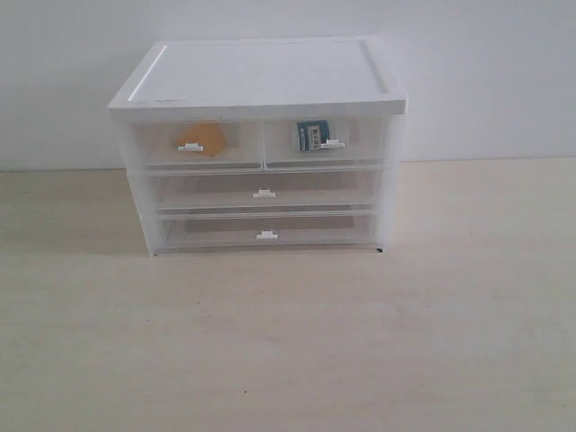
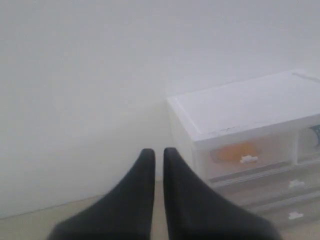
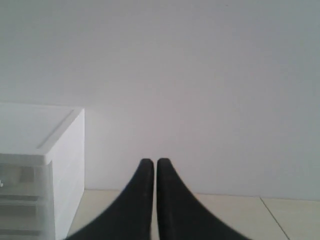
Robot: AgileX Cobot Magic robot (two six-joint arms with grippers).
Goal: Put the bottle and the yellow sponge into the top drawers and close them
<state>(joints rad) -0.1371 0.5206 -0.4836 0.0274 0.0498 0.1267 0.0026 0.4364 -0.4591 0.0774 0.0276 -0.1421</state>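
Observation:
The white-topped cabinet stands at the back of the table. Both top drawers are pushed in. Through the left top drawer the yellow sponge shows, and it appears again in the left wrist view as the yellow sponge. The bottle lies inside the right top drawer. Neither gripper appears in the exterior view. My left gripper is shut with nothing in it, off to the cabinet's left side. My right gripper is shut and empty, beyond the cabinet's right side.
Two full-width drawers sit below the top pair, both pushed in. A pale wooden table stretches in front of the cabinet. A white wall stands close behind it.

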